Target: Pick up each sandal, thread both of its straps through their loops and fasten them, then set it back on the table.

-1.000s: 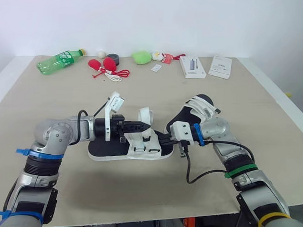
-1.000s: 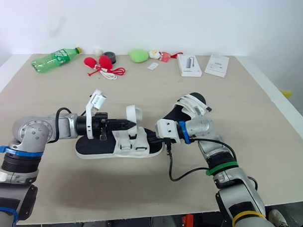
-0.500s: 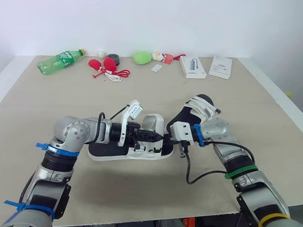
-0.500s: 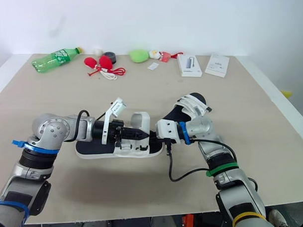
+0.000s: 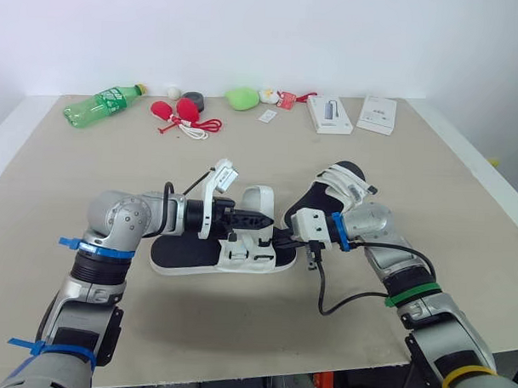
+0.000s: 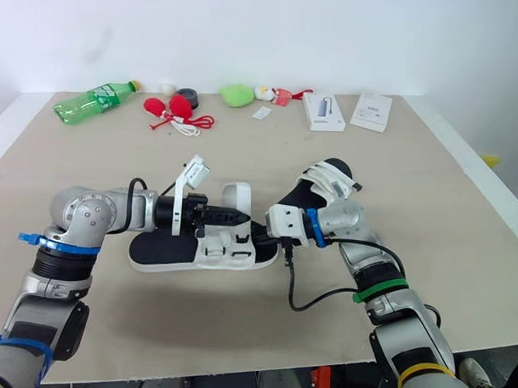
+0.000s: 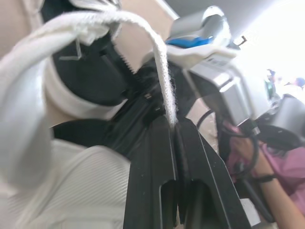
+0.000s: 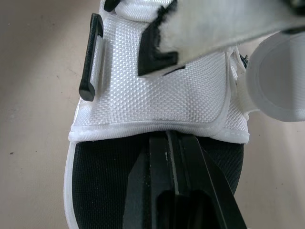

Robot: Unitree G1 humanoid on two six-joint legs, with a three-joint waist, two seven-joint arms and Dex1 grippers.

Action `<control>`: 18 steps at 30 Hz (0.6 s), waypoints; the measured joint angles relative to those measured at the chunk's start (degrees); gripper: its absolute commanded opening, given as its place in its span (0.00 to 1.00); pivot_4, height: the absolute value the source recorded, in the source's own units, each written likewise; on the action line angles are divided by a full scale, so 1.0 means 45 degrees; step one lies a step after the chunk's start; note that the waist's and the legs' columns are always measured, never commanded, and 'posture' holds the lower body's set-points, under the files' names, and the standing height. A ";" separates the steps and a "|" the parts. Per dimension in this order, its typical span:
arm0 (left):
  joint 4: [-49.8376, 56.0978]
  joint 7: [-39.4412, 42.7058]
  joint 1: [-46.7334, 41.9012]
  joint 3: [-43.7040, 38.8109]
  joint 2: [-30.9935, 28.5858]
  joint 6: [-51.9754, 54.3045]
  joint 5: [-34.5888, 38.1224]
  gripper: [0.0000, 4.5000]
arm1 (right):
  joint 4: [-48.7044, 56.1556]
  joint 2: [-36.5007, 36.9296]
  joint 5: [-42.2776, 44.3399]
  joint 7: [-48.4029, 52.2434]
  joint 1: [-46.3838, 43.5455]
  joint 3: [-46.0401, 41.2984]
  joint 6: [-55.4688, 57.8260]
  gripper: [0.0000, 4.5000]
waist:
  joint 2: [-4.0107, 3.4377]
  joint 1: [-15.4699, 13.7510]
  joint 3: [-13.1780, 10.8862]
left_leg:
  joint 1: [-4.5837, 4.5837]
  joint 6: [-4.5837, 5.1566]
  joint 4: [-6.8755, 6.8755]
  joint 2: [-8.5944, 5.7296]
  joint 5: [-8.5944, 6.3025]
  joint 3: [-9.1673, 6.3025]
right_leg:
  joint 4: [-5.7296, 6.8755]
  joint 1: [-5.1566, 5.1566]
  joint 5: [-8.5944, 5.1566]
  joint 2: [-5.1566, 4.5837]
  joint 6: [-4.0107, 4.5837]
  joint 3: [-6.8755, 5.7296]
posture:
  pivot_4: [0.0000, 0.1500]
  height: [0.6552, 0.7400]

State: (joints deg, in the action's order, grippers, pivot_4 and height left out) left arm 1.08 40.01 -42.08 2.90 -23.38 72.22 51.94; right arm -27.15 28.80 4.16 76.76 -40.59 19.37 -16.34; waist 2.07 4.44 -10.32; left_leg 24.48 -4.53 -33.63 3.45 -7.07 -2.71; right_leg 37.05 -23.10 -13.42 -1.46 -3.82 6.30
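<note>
A sandal [image 5: 187, 254] with a black sole and white straps lies on the table's middle. My left gripper [image 5: 263, 218] hovers over its front and is shut on the end of a white strap [image 7: 162, 62], which arches up in a loop [image 5: 257, 199]. My right gripper [image 5: 276, 237] comes in from the right, shut, with its fingertips lying on the black footbed and tucked under the edge of the white woven upper [image 8: 162, 90]. A black loop [image 8: 88, 57] sits on that upper's side. The second sandal [image 5: 343, 182] lies just behind my right wrist.
Along the far edge stand a green bottle [image 5: 100, 103], red objects with a cord [image 5: 183, 113], a green lump [image 5: 242, 97] and two white boxes [image 5: 330, 114] [image 5: 377, 114]. The table's right edge [image 5: 485, 181] is close to the right arm.
My left gripper carried the strap end to the right over the sandal's front, dipped low, then rose a little. The strap now arches over. My right gripper has stayed put.
</note>
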 measured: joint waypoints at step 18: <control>0.0549 -0.0459 0.0369 -0.0291 0.0731 0.0949 0.0242 0.01 | 0.0115 0.0109 -0.0001 -0.0065 0.0086 -0.0024 0.0006 0.00 | 0.0001 -0.0002 0.0001 | 0.0000 0.0000 -0.0002 -0.0003 0.0000 -0.0003 | -0.0001 0.0001 -0.0001 -0.0001 0.0000 0.0000 | 1.00 1.00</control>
State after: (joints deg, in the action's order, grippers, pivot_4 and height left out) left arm 3.55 37.94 -40.42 1.60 -20.09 76.49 53.03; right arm -26.63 29.29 4.15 76.47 -40.20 19.26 -16.31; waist 2.07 4.43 -10.32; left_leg 24.48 -4.53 -33.64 3.44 -7.07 -2.73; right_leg 37.05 -23.09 -13.42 -1.47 -3.82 6.30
